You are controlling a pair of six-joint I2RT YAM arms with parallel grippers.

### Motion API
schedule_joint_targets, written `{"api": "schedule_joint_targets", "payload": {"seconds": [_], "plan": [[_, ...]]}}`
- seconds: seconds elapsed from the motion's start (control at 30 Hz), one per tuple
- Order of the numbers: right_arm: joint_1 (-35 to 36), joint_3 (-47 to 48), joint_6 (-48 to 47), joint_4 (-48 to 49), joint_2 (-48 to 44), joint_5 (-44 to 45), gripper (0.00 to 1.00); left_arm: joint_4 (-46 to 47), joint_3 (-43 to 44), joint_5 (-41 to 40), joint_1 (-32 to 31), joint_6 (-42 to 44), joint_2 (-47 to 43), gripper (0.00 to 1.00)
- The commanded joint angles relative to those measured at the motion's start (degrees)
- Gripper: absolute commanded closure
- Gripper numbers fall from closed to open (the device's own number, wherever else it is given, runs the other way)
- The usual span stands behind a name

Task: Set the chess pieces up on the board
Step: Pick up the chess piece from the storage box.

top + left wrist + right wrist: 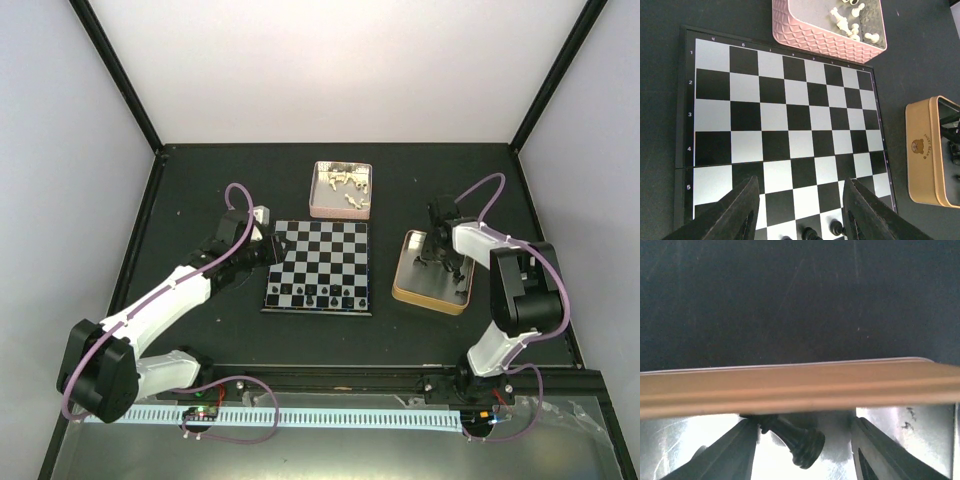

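The board [318, 262] lies in the middle of the table, with several black chess pieces [322, 293] standing along its near edge. My left gripper [277, 247] hovers over the board's left side; in the left wrist view it [801, 181] is open above bare squares of the board [785, 120], with black pieces [837, 227] at the bottom edge of the view, between its fingers. My right gripper [447, 262] reaches down into the tan tin [412, 290]. In the right wrist view it [805, 422] is open around a black piece [797, 440] that lies tilted on the shiny tin floor, near the left finger [735, 450].
A pink tin [341, 190] holding white pieces [847, 22] stands just behind the board. The tan tin's rim [790, 387] crosses the right wrist view just beyond the fingers. The tan tin [925, 150] sits to the right of the board. Black enclosure posts rise at the back corners.
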Motion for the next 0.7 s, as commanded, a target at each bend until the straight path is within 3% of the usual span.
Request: {"api": "schedule_joint_targets", "payload": {"seconds": [0.0,0.27,0.47,0.67], "plan": [[-1.4,1.8,-1.3,-0.2,1.3,1.3,0.49,1.0,2.1,0.5,0.5,0.7,0.4,0.52],[-1.4,0.6,-2.7,-0.5,-0.4,-4.9,0.74,1.1,1.9,0.6,0.4,0.7,0.3,0.52],[-1.4,-0.8,-3.7,-0.5,-2.2,-6.3,0.76,1.4,2.1,1.0,0.5,0.7,0.5,0.53],[-1.3,-0.8,-4.0,0.2,-2.2,-6.0,0.86,1.4,2.2,1.4,0.4,0.7,0.6,0.52]]}}
